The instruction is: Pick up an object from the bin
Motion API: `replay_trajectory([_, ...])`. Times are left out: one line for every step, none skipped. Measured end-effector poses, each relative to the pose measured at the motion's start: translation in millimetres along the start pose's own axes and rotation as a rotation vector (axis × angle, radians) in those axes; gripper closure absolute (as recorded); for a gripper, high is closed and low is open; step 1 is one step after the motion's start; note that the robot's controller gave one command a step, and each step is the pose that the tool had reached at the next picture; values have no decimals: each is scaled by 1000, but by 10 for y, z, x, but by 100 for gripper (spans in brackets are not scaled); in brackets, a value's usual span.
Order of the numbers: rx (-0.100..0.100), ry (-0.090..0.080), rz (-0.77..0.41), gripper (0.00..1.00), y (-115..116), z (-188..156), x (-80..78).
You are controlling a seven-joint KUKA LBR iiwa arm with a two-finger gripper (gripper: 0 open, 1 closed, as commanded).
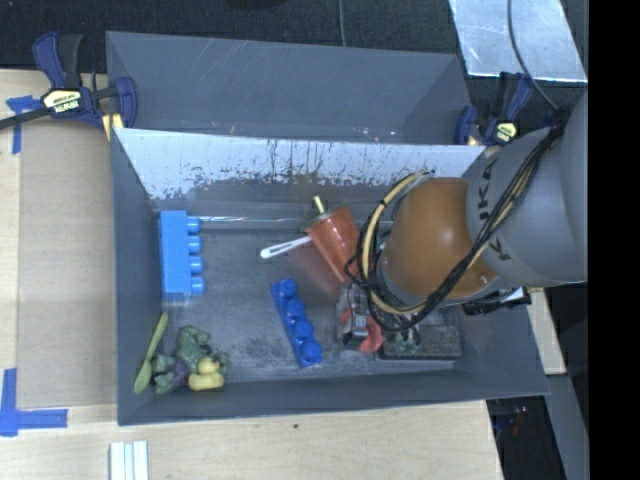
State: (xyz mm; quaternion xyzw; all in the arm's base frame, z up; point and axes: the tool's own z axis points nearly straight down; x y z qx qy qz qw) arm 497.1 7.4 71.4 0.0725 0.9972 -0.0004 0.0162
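Low in the near right part of the bin (290, 88), the pincer (356, 330) hangs under the arm's orange cover (430, 248), with black and yellow cables (373, 236) looped about it. Whether it stands apart or together I cannot tell, since cover and cables hide its tip.

The arm (540, 208) comes in from the right and is the largest thing over the grey bin.

Of loose things I count two blue blocks. The light blue block (176, 258) is the bigger, a long brick with studs along its right side, lying lengthwise near the left wall. The dark blue block (297, 323) is a narrower studded strip, lying aslant in the middle of the floor, just left of the pincer.

One orange cup (335, 243) lies tipped on its side towards the far wall, just beyond the pincer and partly under the cover. One small heap of toys (195, 363) in green, purple and yellow sits in the near left corner. One thin green stalk (152, 353) lies beside that heap, on its left. One white stick (285, 249) points leftward from the cup.

One small red piece (370, 341) lies right at the pincer, on its near right side. It seems to touch the tool, though the cables crowd that spot.
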Motion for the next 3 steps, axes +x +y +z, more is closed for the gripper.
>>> replay_trajectory([1, -3, 6, 100, -36, -82, -13])
replay_trajectory([1, -2, 28, 100, -106, -33, -10])
replay_trajectory([1, -7, 13, 100, -107, -91, -18])
